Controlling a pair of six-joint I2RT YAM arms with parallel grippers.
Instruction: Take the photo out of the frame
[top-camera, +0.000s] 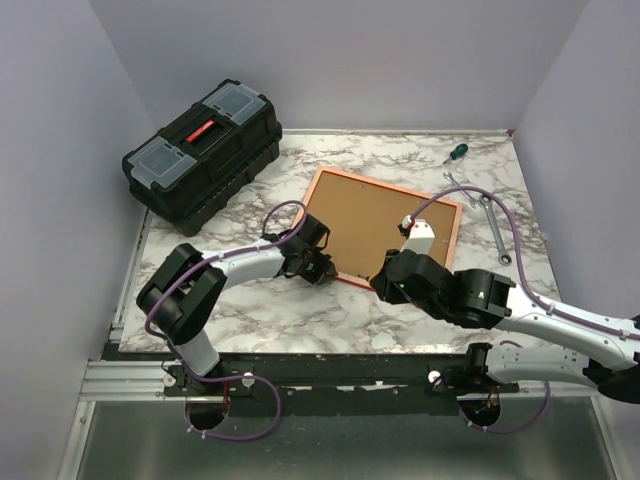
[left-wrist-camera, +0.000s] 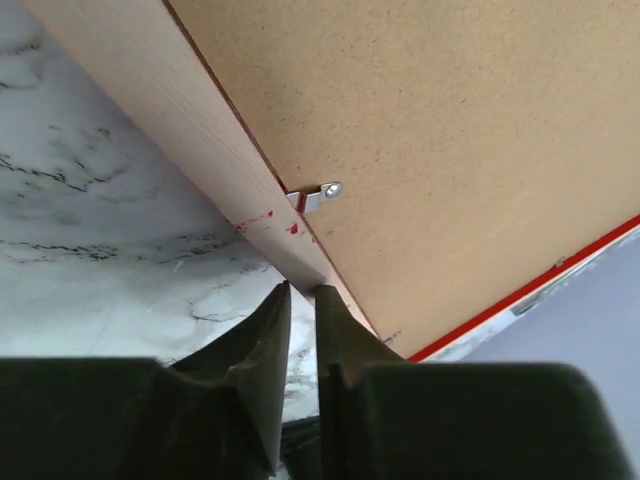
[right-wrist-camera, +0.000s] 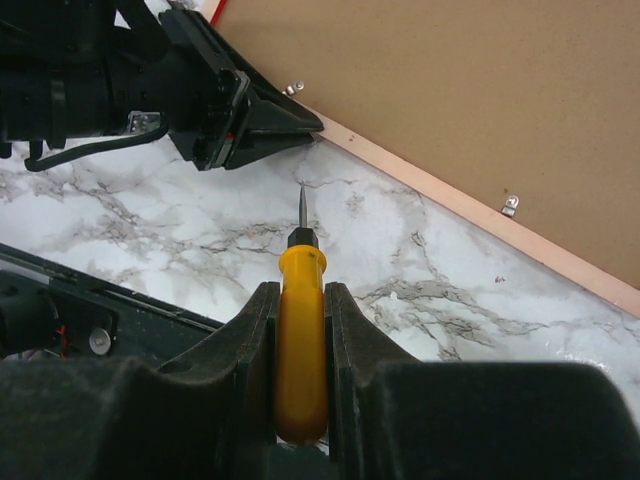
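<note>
Where pale walls (top-camera: 350, 60) meet, a marble table (top-camera: 260, 310) (grey-veined) bears the frame (top-camera: 390, 187).

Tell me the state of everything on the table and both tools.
frame: face down, backing board in place
toolbox: lid closed
left tool: nearly shut at the frame's edge
right tool: shut on the yellow screwdriver
green screwdriver: lying loose near the far edge
</note>
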